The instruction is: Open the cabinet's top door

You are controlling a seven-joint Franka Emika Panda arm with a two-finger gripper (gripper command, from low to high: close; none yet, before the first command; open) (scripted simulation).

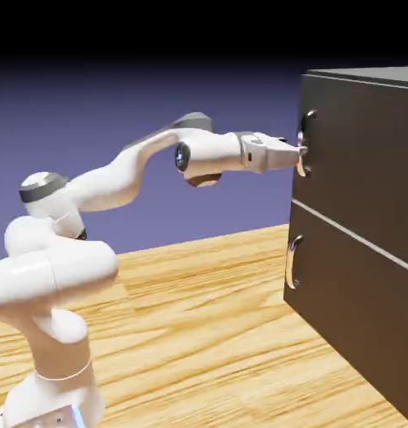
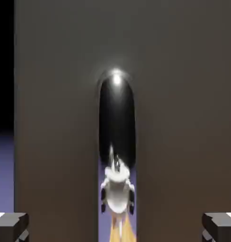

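Observation:
The dark grey-brown cabinet (image 1: 366, 226) stands at the right of the exterior view. Its top door (image 1: 358, 159) is the upper panel and lies flush with the front. A curved silver handle (image 1: 304, 144) runs vertically near the door's left edge. My gripper (image 1: 303, 152) reaches level from the left and its tips are at that handle. In the hand view the shiny handle (image 2: 117, 132) fills the middle, mirroring the arm. The two grey fingertips (image 2: 11, 226) stand wide apart on either side of it, so the gripper (image 2: 115, 227) is open around the handle, not pressing it.
The lower panel (image 1: 349, 309) carries its own silver handle (image 1: 293, 262) below the seam. The cabinet rests on a wooden table (image 1: 199, 334). The white arm's base (image 1: 48, 368) occupies the lower left.

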